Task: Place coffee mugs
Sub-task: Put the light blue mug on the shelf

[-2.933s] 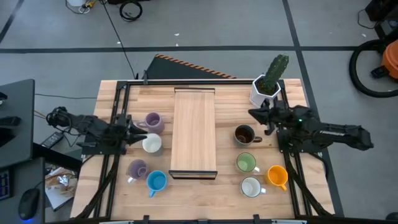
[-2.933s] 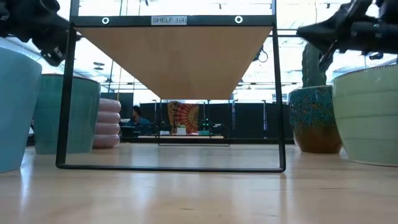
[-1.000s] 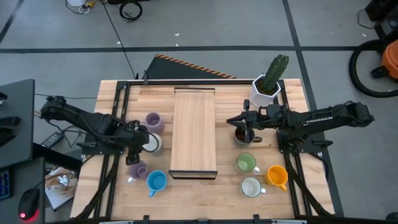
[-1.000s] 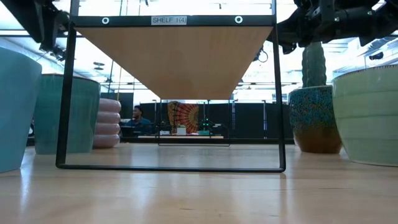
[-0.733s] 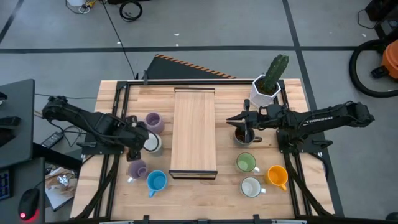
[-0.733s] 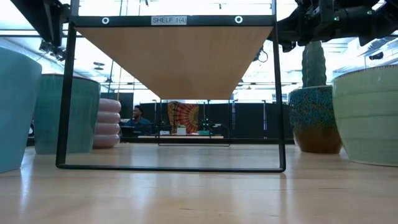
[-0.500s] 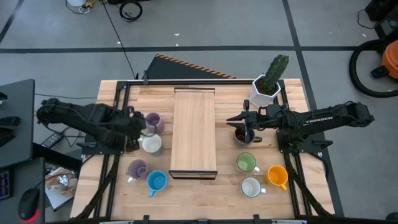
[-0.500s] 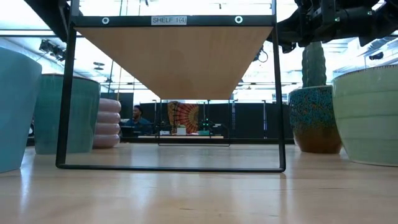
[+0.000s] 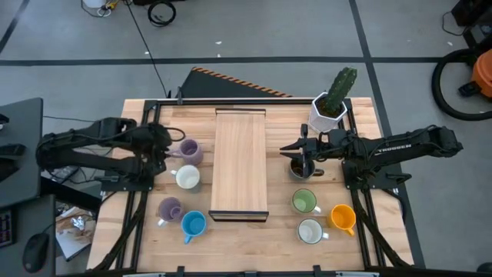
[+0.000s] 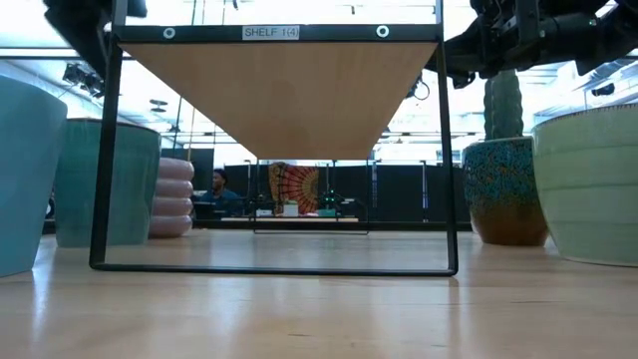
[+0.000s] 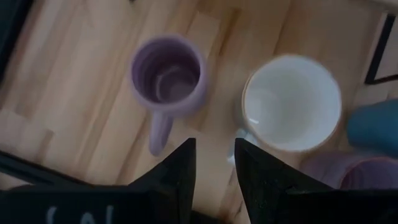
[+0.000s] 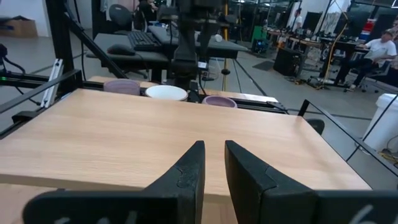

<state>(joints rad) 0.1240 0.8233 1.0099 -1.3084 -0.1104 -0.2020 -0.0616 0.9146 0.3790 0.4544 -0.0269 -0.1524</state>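
Note:
My left gripper [image 9: 166, 146] [image 11: 214, 163] hovers open, pointing down, beside a lilac mug [image 9: 189, 151] [image 11: 168, 77] at the table's left; nothing is between its fingers. A white mug [image 9: 187, 178] [image 11: 292, 102], a second lilac mug [image 9: 168, 208] and a blue mug [image 9: 193, 224] stand upright nearer the front. My right gripper [image 9: 289, 148] [image 12: 214, 163] points level toward the shelf top, above the dark brown mug [image 9: 302, 167], its fingers a narrow gap apart and empty. Green [image 9: 304, 201], white [image 9: 310, 231] and orange [image 9: 342, 218] mugs stand at the right front.
A wooden shelf on a thin black frame [image 9: 241, 161] [image 12: 155, 143] stands in the table's middle, between the two mug groups. A white faceted pot with a cactus [image 9: 329, 108] stands at the far right. People sit in the room beyond the table.
My left gripper has swung from above the nearer lilac and white mugs toward the table's far edge, ending beside the far lilac mug. No mug has moved.

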